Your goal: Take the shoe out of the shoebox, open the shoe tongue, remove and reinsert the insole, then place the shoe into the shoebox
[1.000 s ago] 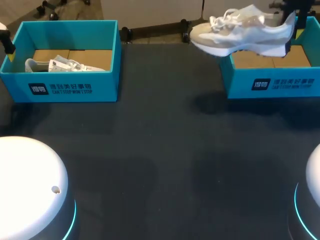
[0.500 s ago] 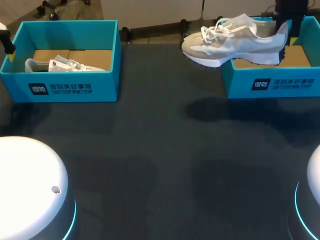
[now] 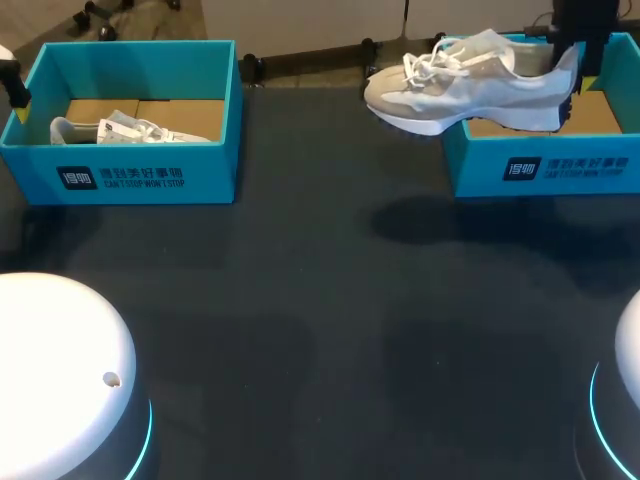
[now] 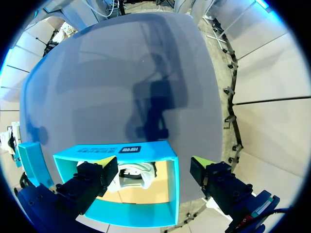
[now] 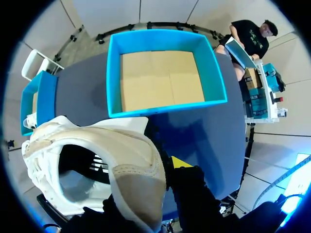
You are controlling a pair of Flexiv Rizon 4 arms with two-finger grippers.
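**A:** If you count it all up, what is on the table (image 3: 320, 300)?

**B:** Two blue boxes, two pale shoes and two grippers. Take the right shoebox (image 3: 545, 165) as the mark. The left shoebox (image 3: 140, 175) stands well apart from it, across the dark top, on the same far row.

**A:** Where is the shoe (image 3: 470, 85)?

**B:** It is up in the air, sole down. Its heel is over the table in front of the right shoebox and its toe and laces stick out past that box's wall on the side facing the other box. Its shadow lies on the table just beside the right shoebox.

**A:** What holds it?

**B:** The right gripper (image 5: 150, 194) is clamped on the heel, one finger on each side, and one yellow tip shows beside the heel collar. From that wrist the right shoebox lies ahead of the shoe, its brown cardboard floor showing.

**A:** And the second shoe (image 3: 125, 130)?

**B:** It lies inside the left shoebox, far from the right shoebox, down on the cardboard floor.

**A:** And the other hand?

**B:** The left gripper (image 4: 151, 167) hangs over the left shoebox with its two fingers spread wide and nothing between them. It is the whole table away from the right shoebox. The second shoe shows below it, inside the box.
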